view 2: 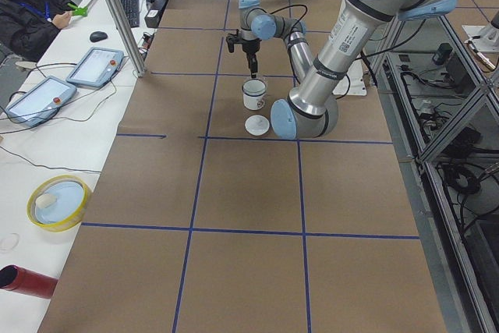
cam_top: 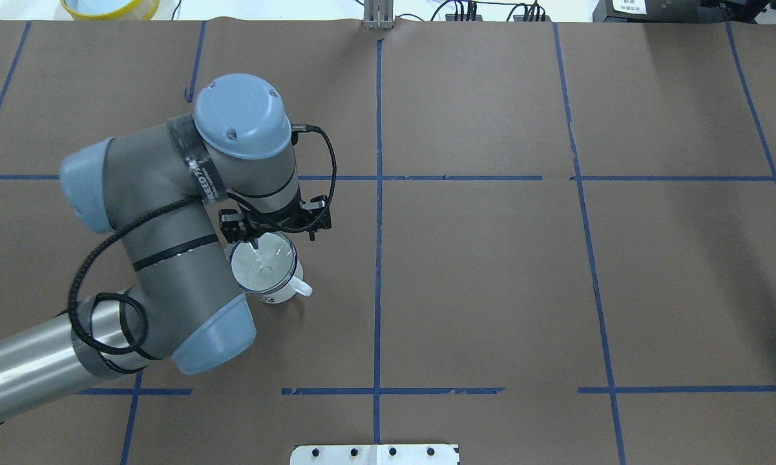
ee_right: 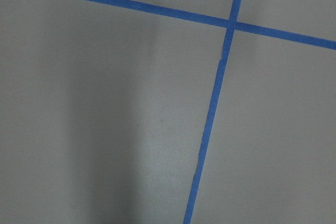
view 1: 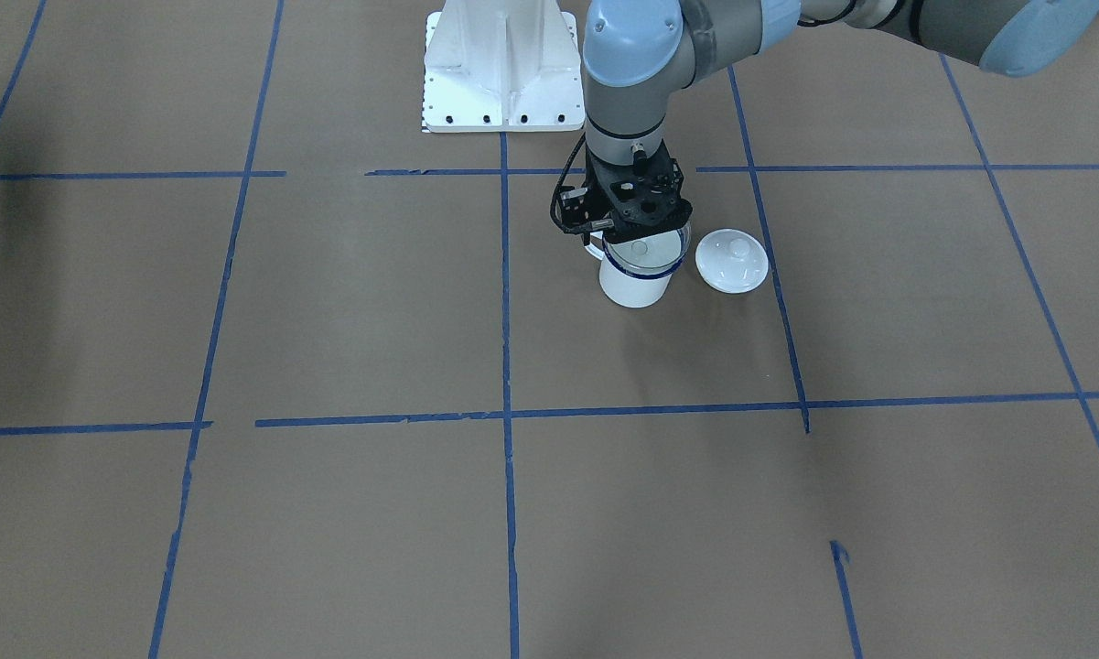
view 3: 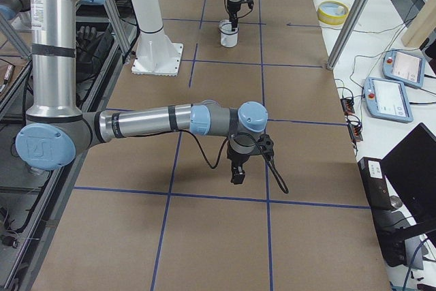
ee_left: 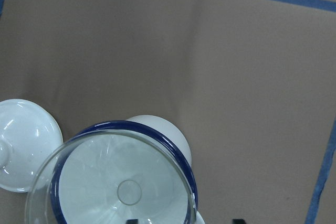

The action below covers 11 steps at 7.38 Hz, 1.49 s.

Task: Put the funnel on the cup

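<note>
The clear funnel point(view 1: 645, 251) sits in the mouth of the white cup point(view 1: 636, 288) with the dark blue rim. In the overhead view the funnel point(cam_top: 263, 261) covers the top of the cup point(cam_top: 278, 292), whose handle points right. My left gripper point(view 1: 636, 227) hangs straight down over the funnel's back rim. In the left wrist view its two fingertips point(ee_left: 134, 221) stand apart at the bottom edge, on either side of the rim of the funnel point(ee_left: 126, 182), so it is open. My right gripper point(view 3: 237, 172) hovers low over bare table far from the cup; I cannot tell its state.
A round white knobbed lid point(view 1: 732, 261) lies on the table just beside the cup, also in the left wrist view point(ee_left: 26, 140). The white arm base point(view 1: 501, 69) stands behind. A yellow bowl point(view 2: 58, 200) and tablets sit on the side bench.
</note>
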{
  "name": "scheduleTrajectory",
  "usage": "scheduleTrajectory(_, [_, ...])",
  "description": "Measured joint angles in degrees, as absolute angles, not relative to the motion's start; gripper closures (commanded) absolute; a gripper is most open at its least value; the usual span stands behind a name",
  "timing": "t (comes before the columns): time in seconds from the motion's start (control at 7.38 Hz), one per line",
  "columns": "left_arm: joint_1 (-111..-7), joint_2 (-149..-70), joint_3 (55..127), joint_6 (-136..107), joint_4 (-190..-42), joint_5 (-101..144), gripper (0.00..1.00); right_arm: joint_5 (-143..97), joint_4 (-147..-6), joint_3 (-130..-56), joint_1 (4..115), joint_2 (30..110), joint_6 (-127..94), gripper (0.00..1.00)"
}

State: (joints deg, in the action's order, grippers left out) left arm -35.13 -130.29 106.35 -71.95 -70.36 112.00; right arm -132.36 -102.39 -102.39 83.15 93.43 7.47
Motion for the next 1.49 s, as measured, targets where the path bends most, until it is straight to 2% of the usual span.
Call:
scheduleTrajectory(0.41, [-49.2,-118.8,116.0,-50.1,-76.7,115.6,0.0,-132.4,-102.4,-102.4,83.1,93.4,7.5,0.0])
scheduleTrajectory(0.68, [-63.8,-108.9,115.9,-26.0,-80.3,122.6,0.0,-132.4,-102.4,-102.4,83.1,93.4,7.5,0.0])
scheduleTrajectory(1.08, [-84.5,-97.4,107.0,8.0,-81.9,125.3,0.0,-132.4,-102.4,-102.4,83.1,93.4,7.5,0.0])
scheduleTrajectory(1.49, [-89.8,-91.2,99.0,14.2,-82.3,125.3,0.0,-132.4,-102.4,-102.3,83.1,93.4,7.5,0.0])
